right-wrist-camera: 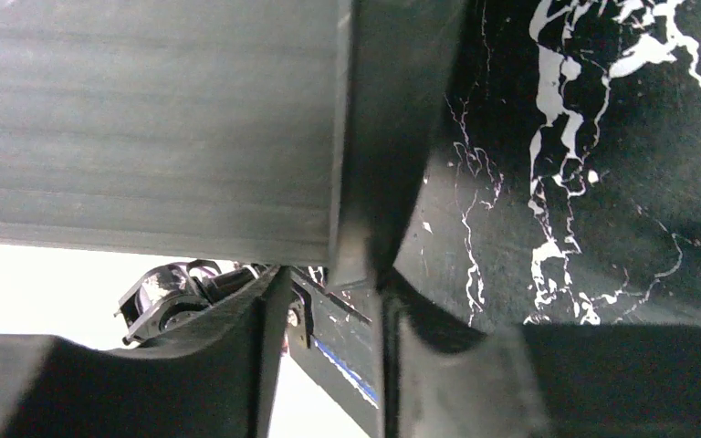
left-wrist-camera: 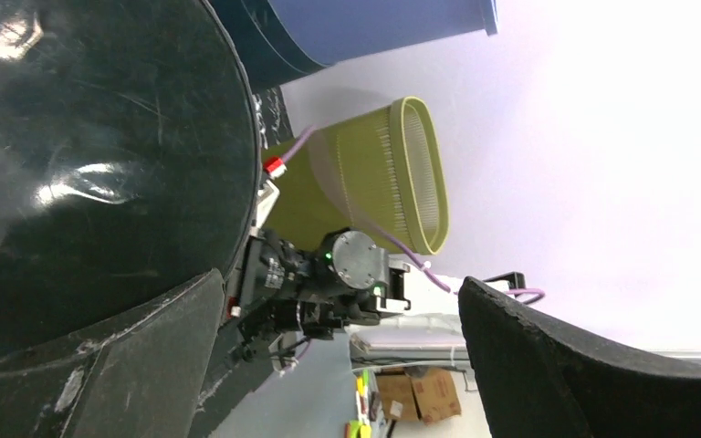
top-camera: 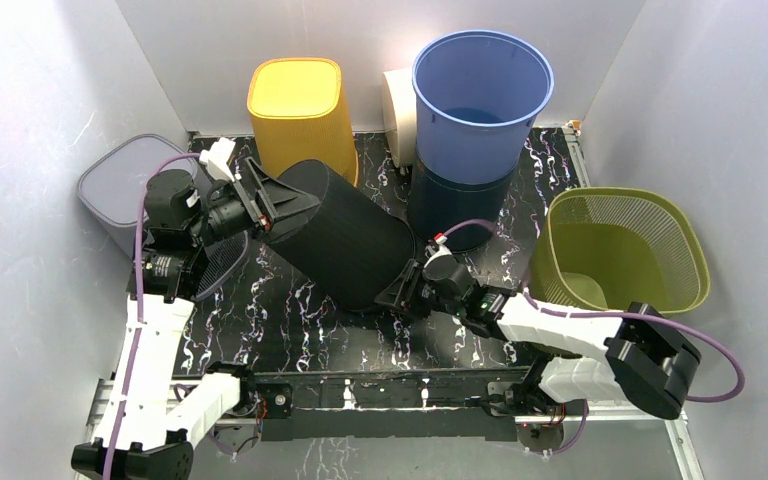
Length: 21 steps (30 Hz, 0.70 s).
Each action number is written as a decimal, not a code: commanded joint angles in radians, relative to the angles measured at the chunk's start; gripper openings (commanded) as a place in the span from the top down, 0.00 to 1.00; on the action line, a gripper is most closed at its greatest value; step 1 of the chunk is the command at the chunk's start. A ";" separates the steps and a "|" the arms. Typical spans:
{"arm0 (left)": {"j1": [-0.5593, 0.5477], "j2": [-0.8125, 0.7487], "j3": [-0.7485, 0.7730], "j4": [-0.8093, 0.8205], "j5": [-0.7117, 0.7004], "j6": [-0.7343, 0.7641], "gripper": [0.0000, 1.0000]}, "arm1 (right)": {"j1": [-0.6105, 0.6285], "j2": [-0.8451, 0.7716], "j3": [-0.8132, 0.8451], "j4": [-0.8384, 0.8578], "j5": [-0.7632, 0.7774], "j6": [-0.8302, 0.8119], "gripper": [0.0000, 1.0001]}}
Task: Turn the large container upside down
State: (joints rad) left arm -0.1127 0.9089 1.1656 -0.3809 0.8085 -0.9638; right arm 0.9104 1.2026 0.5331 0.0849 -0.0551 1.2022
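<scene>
Position: the large black container (top-camera: 345, 240) lies tilted across the middle of the table (top-camera: 290, 340). Its closed base is raised toward the upper left of the overhead frame, and its mouth is down at the lower right, rim on the table. Judged partway over, not yet inverted.

Left claw (top-camera: 285, 200): fingers spread wide apart and holding nothing, set against the glossy base. The placement suits pushing the high end over rather than gripping it.

Right claw (top-camera: 405, 290): fingers straddle the rim wall, one inside and one outside, apparently so the low edge can act as a pivot. The wrist view shows a sliver of gap on one side. Whether it pinches the rim cannot be told.

Hazard: the blue bin (top-camera: 480, 100) and the yellow bin (top-camera: 300, 110) stand just behind, and the green mesh basket (top-camera: 625, 250) is at right. Room to swing is tight.
</scene>
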 commanded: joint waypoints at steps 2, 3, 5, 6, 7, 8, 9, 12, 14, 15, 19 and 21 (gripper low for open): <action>-0.010 0.015 0.006 0.019 0.096 -0.016 0.02 | 0.007 0.033 0.073 0.130 0.030 -0.010 0.54; -0.010 0.019 0.009 0.009 0.092 -0.004 0.02 | 0.007 0.034 0.066 0.128 0.029 -0.005 0.53; -0.010 0.024 0.016 -0.012 0.079 0.021 0.02 | 0.007 0.025 0.046 0.106 0.033 0.008 0.48; -0.011 0.025 0.018 -0.015 0.074 0.027 0.02 | 0.007 0.018 0.039 0.088 0.036 0.013 0.43; -0.009 0.025 0.022 -0.017 0.070 0.030 0.02 | 0.006 0.008 0.032 0.067 0.039 0.015 0.39; -0.010 0.025 0.027 -0.020 0.068 0.036 0.02 | 0.004 -0.004 0.024 0.048 0.044 0.014 0.36; -0.010 0.026 0.030 -0.021 0.064 0.040 0.02 | 0.004 -0.017 0.016 0.024 0.053 0.014 0.32; -0.010 0.035 0.046 -0.044 0.057 0.064 0.02 | 0.002 -0.058 0.005 -0.078 0.080 -0.002 0.15; -0.009 0.042 0.060 -0.065 0.049 0.085 0.02 | -0.003 -0.075 0.012 -0.153 0.094 -0.031 0.07; -0.011 0.047 0.074 -0.079 0.041 0.097 0.02 | -0.005 -0.081 0.023 -0.213 0.111 -0.044 0.03; -0.010 0.075 0.159 -0.200 -0.037 0.179 0.02 | -0.005 -0.118 0.087 -0.447 0.202 -0.095 0.02; -0.011 0.091 0.210 -0.319 -0.128 0.235 0.02 | -0.005 -0.143 0.117 -0.527 0.240 -0.119 0.02</action>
State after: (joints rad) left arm -0.1204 0.9878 1.2671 -0.5148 0.7929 -0.8410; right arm 0.9112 1.1137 0.5591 -0.2253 0.0639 1.1507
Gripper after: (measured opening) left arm 0.984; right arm 0.981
